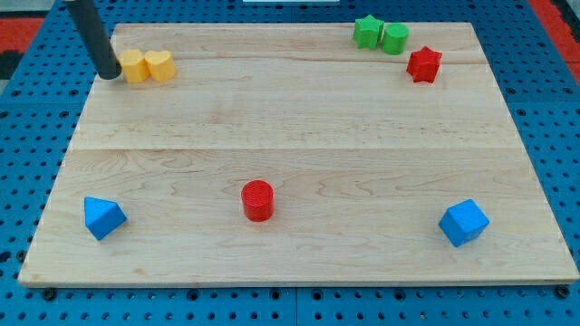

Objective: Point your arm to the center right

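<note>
No jaws exist on this arm; it ends in a plain dark rod, so there is nothing to open, close or grip with. Nearest the view's bottom lie a blue triangular block [102,217] at lower left, a red cylinder [257,200] just left of centre, and a blue cube [464,222] at lower right, all well apart on the wooden bench [299,136]. The middle band is bare, including the centre right of the bench, which is where the task wants the rod. Farther back, at upper right, a red star-shaped block [423,64] sits near a green star [367,32] and a green rounded block [394,38], those two touching. At upper left my tip [110,74] rests just beside a yellow block [134,66], which touches a yellow heart-like block [160,65]. As I judge it, the task is barely begun: the whole crossing of the bench remains, along a line that looks free of blocks.
</note>
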